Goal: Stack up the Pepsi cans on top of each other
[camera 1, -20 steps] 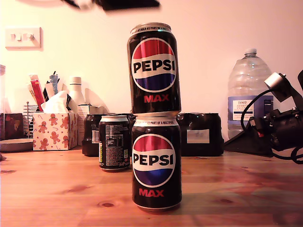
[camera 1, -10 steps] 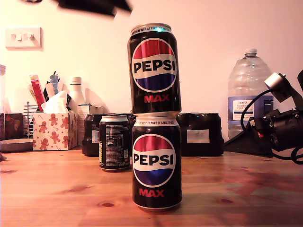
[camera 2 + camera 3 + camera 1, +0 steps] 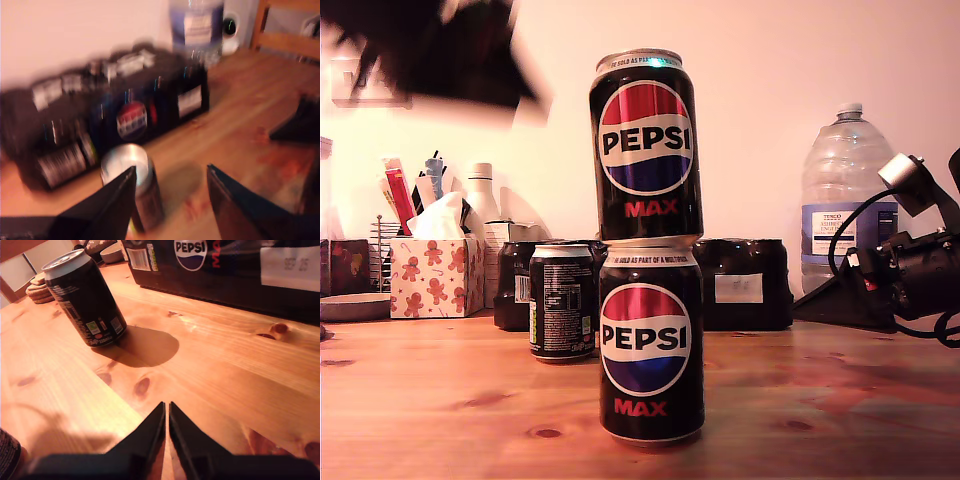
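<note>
Upper Pepsi can [image 3: 646, 142]: upright, seated squarely on lower Pepsi can [image 3: 650, 343], logos facing the exterior view. Lower can standing on wooden table [image 3: 440, 410], near its front edge in the exterior view.

Third Pepsi can [image 3: 561, 301]: upright on the table, just behind the stack and toward the exterior view's left, small print facing the camera; apart from the stack. Also visible in the second wrist view [image 3: 85, 297], casting a shadow on the wood.

Shrink-wrapped multipack [image 3: 745, 283]: against the wall, behind all three cans. Large clear water bottle [image 3: 847, 200]: at the back, exterior view's right. Gingerbread-print tissue box [image 3: 436, 272]: at the back, exterior view's left.

My first gripper [image 3: 170, 200]: jaws spread apart, nothing between them, raised above the table, a silver can top [image 3: 125, 161] beside one finger; picture blurred. Dark blurred arm [image 3: 430, 50] in the exterior view's upper left corner.

My second gripper [image 3: 166, 422]: fingers pressed together, empty, low over bare wood, well apart from the third can.
</note>
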Tool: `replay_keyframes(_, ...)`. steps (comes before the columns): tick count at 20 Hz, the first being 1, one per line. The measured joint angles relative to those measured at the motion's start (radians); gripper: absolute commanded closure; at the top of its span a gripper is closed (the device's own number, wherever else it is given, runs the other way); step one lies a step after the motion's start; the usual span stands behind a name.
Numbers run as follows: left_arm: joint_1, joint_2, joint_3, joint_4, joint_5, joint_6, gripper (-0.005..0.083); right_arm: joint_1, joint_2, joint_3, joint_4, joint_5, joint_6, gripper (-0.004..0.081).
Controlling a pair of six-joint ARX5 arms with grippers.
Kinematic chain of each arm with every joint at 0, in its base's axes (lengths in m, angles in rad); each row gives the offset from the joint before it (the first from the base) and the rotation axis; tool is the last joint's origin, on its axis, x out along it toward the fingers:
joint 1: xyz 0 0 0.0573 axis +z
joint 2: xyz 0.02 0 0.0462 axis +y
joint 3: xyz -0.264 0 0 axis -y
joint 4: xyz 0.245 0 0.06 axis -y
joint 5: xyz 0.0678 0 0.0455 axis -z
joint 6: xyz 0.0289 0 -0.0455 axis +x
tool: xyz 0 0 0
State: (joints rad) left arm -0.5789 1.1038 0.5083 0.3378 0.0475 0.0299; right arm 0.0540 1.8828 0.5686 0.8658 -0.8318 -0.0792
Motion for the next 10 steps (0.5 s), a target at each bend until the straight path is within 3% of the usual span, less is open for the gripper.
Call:
replay_keyframes(3,0.004,-0.001,-0.090,0.058,0.000,-0.024,0.0379,0.000,0.000,0.000,0.000,0.000,0.000,0.0782)
replay_keyframes(9,0.004,-0.001,-0.096,0.023,-0.002,-0.024,0.0379,0.000,0.000,0.000,0.000,0.000,0.000,0.0782)
replay_keyframes(10,0.004,-0.001,-0.096,0.022,-0.002,-0.024,0.0335,0.000,0.000,0.000,0.000,0.000,0.000,0.0782)
